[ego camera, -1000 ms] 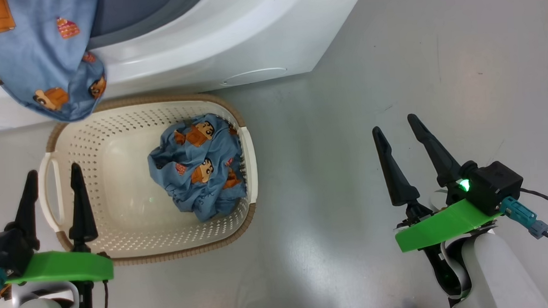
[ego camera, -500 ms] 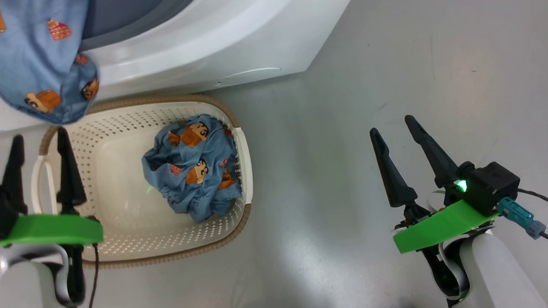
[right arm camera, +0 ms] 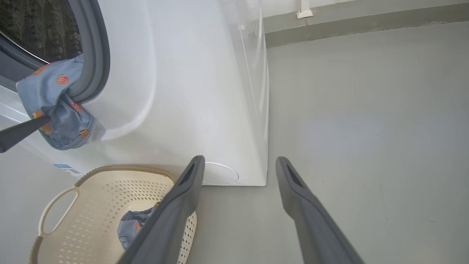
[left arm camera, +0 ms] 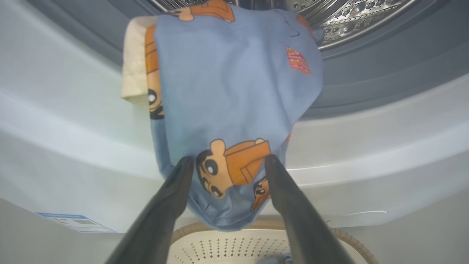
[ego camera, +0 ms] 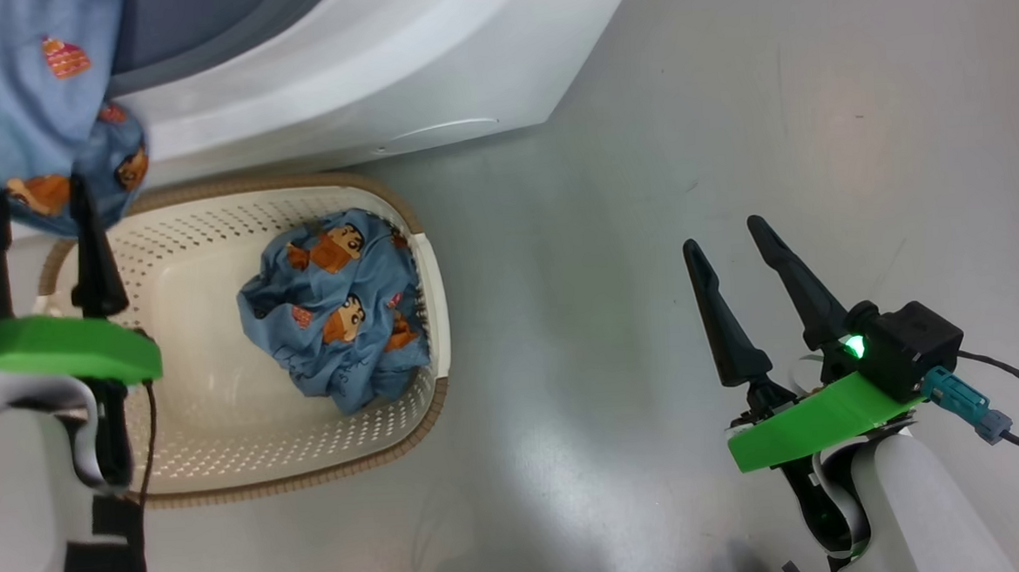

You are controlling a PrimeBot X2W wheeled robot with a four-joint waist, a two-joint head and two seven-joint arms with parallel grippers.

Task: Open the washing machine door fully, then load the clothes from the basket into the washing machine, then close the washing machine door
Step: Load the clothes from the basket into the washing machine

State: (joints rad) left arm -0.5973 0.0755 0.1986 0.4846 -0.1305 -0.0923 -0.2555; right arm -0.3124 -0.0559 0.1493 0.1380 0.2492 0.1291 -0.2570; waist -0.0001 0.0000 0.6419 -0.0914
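A blue garment of the clothes, printed with orange-brown figures, hangs out of the washing machine over its grey seal. A cream garment's edge peeks out beside it, below the steel drum. My left gripper is open, its fingers straddling the hanging garment's lower end. Another blue garment lies in the basket on the floor before the machine. My right gripper hangs open and empty over bare floor, right of the basket. The washing machine door is out of view.
Grey floor spreads to the right of the machine and the basket. A small blue label sticker sits low on the machine's front. A wall skirting runs behind the machine.
My left gripper has moved forward from beside the basket to the hanging garment's lower end. The head view has shifted a little. The right gripper has hardly moved.
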